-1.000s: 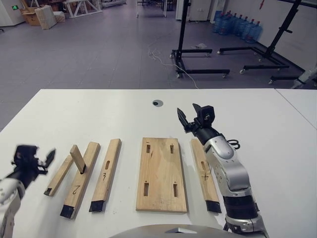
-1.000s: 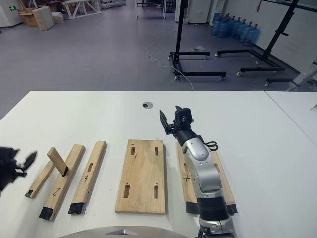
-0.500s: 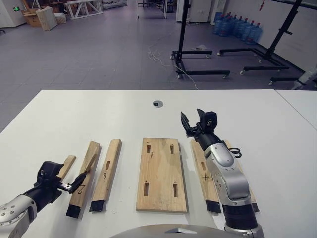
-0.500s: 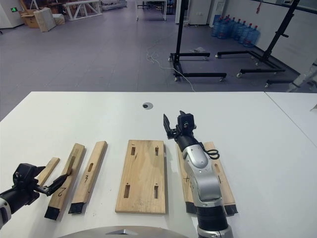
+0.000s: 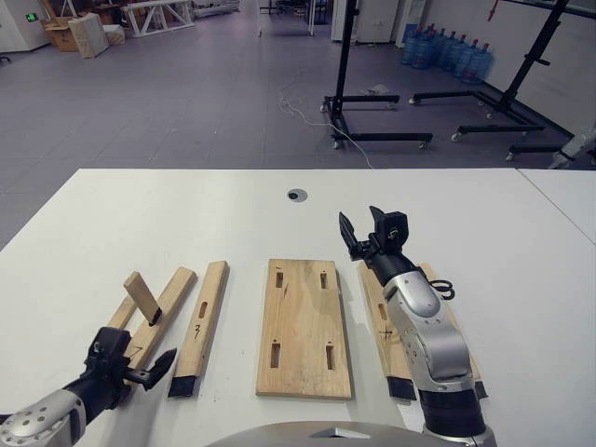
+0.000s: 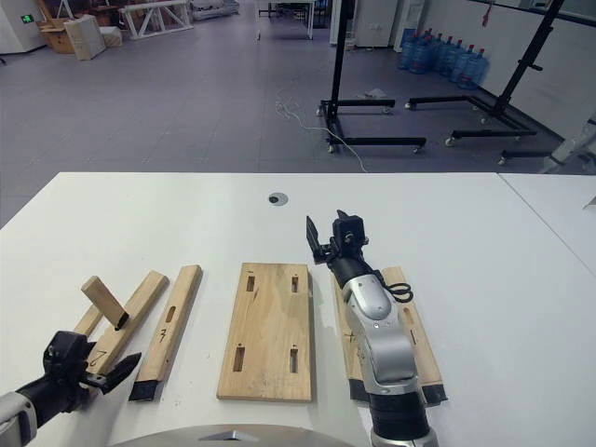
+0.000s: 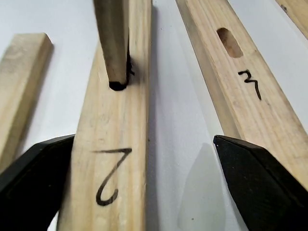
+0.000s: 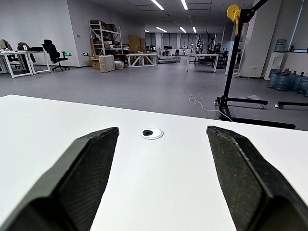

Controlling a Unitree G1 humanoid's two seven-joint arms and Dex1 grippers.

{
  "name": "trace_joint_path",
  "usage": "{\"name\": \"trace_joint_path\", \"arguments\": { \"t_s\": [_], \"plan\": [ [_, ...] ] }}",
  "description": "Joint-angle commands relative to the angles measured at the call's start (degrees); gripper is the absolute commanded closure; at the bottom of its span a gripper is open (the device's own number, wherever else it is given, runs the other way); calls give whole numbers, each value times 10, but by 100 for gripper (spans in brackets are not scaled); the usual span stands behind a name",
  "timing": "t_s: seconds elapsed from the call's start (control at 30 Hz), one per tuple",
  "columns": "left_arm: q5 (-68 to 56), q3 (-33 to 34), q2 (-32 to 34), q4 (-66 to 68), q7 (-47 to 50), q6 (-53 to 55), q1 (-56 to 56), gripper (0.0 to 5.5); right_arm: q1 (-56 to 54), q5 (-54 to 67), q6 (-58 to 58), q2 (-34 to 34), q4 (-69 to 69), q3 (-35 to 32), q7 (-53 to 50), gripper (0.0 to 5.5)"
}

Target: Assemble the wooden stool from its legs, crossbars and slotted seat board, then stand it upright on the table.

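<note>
The left gripper (image 7: 144, 139) is wide open, with one finger on each side of the near end of the leg marked 2 (image 5: 160, 309). A short crossbar (image 5: 142, 296) sticks up, tilted, from that leg's slot. The slotted seat board (image 5: 303, 326) lies flat on the white table (image 5: 186, 209). The right gripper (image 5: 358, 223) hangs open just past the board's far right corner.

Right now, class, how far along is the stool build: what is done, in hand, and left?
Done: one crossbar stands tilted in the slot of the leg marked 2. In hand: nothing gripped; the left gripper sits open around that leg's near end, the right gripper open above the table. Left: the leg marked 3, the two right-hand legs and the seat board lie flat, unjoined.
</note>
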Motion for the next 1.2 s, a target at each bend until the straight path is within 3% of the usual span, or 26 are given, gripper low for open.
{"name": "trace_joint_path", "arguments": {
  "t_s": [0.03, 0.17, 0.73, 1.0, 1.13, 1.2],
  "plan": [
    [17, -11, -8, 40, 3, -2, 8, 69, -2, 6, 16, -6, -11, -3, 7, 215],
    [18, -6, -12, 58, 6, -13, 10, 103, -5, 7, 24, -9, -15, -5, 11, 215],
    [16, -31, -36, -2, 60, 25, -31, 338, -24, 23, 38, -20, -6, -10, 32, 215],
    [-19, 0, -65, -3, 76, 42, -58, 346, -36, 23, 34, -22, 4, -10, 33, 215],
    [-99, 76, -118, -3, 139, 67, -159, 346, -58, 40, 40, -22, 8, -20, 44, 215],
    [-152, 83, -135, -21, 167, 97, -214, 346, -88, 72, 55, -23, 21, -40, 59, 215]
  ]
}}
